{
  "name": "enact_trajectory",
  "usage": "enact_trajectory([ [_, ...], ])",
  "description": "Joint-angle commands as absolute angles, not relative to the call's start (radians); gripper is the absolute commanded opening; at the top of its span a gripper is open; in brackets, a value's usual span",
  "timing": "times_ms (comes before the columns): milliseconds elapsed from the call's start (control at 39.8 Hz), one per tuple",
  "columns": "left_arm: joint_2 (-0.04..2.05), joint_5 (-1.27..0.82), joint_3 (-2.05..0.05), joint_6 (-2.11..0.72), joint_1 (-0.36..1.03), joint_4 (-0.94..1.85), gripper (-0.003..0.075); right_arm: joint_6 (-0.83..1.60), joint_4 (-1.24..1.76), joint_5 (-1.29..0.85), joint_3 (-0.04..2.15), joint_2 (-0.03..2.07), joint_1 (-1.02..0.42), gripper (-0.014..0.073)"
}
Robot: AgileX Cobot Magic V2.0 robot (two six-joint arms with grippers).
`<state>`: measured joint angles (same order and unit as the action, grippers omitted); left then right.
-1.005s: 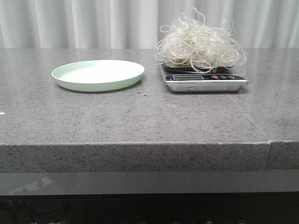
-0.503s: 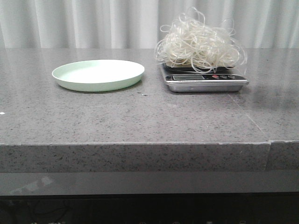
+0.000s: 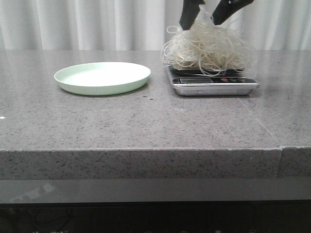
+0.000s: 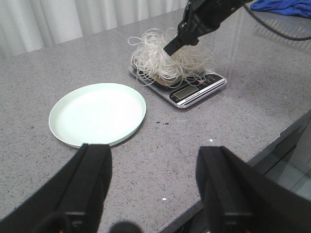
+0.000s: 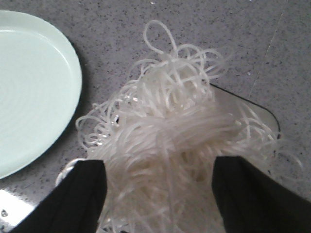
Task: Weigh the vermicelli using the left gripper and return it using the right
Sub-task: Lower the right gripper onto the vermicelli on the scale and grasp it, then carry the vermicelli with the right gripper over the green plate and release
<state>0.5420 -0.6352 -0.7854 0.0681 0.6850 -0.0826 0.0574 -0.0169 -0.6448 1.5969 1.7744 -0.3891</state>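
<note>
In the front view the vermicelli (image 3: 208, 48) sits heaped on the scale (image 3: 214, 83) at the right of the grey table (image 3: 146, 121), with the pale green plate (image 3: 102, 77) bare and well apart to its left. Two dark fingers of the right gripper (image 3: 206, 12) reach in from the top edge, one on each side of the heap's crown, spread with noodle strands between them; they look to be in or just touching the top loops, not clamped. In the left wrist view the left gripper (image 4: 158, 187) is near the table's front edge, well back from both plate (image 4: 97, 114) and scale (image 4: 192, 87); its two black fingers stand wide apart with nothing between them. From there the right arm is seen coming down on the vermicelli (image 4: 167, 60) from the far side, its fingertip in the strands. In the right wrist view the right gripper (image 5: 158, 194) straddles the vermicelli (image 5: 170, 131): a finger at either flank, jaws wide, the fluffy mass filling the gap and lying straight beneath, with the plate (image 5: 34, 87) off to one side. The heap has no clear long axis; it is roughly round and a little broader than the opening, so outer loops would likely trail free. The weighing seems done and the return is in hand: the right arm is plainly the nearer one, placed to close on the heap and carry it across to the plate on the robot's left.
</note>
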Motion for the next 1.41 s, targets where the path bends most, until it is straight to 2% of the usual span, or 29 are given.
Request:
enact_trajectory([
  [0,0.545,-0.568,-0.811,0.076,0.691,-0.076,0.0472,0.069,-0.055,-0.587,1.652,1.761,-0.390,0.0569],
  [251,0.545,-0.568,-0.811,0.076,0.691,-0.076,0.0472,0.069,-0.055,-0.582,1.662,1.818,-0.390,0.0554],
  [352,0.545,-0.568,-0.811,0.076,0.691,-0.076,0.0472,0.069,-0.055,-0.584,1.662,1.819,-0.390,0.0461],
  [452,0.545,-0.568,-0.811,0.076,0.691,-0.076,0.0472,0.069,-0.055,-0.583,1.662,1.819,-0.390,0.0319],
  [553,0.545,-0.568,-0.811,0.076,0.691,-0.076,0.0472,0.069,-0.055,-0.583,1.662,1.819,-0.390,0.0237],
  [930,0.545,-0.568,-0.811,0.076,0.691,-0.076,0.0472,0.069,-0.054,-0.589,1.687,1.764,-0.390,0.0231],
  [1382,0.545,-0.568,-0.811,0.076,0.691,-0.076,0.0472,0.069,0.037,-0.622,1.919,1.717,-0.416,0.0231],
])
